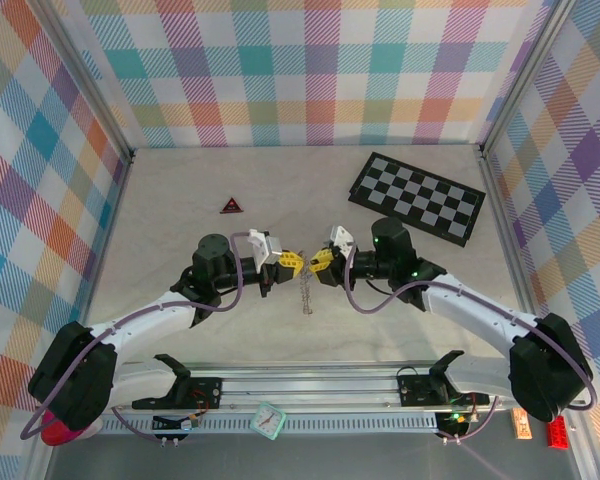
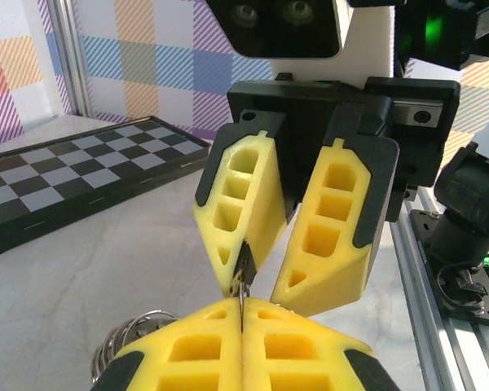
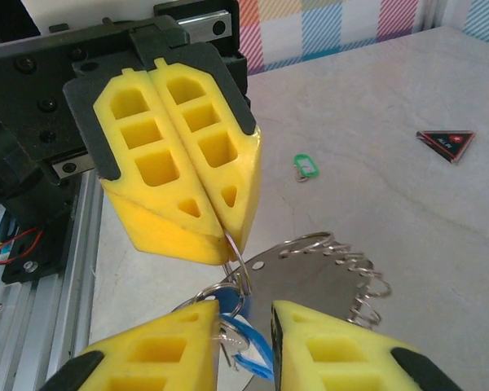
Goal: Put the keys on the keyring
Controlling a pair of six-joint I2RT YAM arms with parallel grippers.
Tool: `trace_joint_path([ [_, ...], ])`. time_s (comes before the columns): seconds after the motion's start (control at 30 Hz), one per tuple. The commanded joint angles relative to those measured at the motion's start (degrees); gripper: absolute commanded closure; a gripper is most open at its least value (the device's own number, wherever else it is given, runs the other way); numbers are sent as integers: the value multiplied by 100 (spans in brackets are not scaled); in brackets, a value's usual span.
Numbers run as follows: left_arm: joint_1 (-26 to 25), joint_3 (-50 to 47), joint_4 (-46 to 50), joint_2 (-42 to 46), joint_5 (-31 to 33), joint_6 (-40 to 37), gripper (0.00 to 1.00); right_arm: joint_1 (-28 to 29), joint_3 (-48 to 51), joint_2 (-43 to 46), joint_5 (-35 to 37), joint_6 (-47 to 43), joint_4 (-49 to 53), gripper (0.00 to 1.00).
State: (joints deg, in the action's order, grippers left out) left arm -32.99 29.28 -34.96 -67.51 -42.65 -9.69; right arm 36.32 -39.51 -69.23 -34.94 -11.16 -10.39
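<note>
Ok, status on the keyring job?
Left gripper shut on keyring. Right gripper open, straddling a blue tag. Keys trail from the grip point toward the bases. Board and triangle well clear.

Left fingers (image 3: 147, 191) pinched together; right fingers (image 3: 334, 350) parted, facing them.
</note>
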Motion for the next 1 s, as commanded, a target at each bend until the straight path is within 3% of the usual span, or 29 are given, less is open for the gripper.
trace_joint_path([
  [0.0,-57,-54,-478,86,-297,86,100,-37,-198,-94,-356,43,-171,77],
  [0.3,-62,-54,-499,61,-381,108,100,-42,-134,-42,-402,64,-283,79],
  [0.43,-58,-58,-490,88,-317,95,100,-44,-97,94,-93,-136,75,79],
  [0.63,-58,-54,-493,105,-329,80,100,-90,74,259,-284,-200,515,71],
  [0.97,-57,-45,-472,100,-392,108,100,-90,-241,-208,-523,-578,636,64],
])
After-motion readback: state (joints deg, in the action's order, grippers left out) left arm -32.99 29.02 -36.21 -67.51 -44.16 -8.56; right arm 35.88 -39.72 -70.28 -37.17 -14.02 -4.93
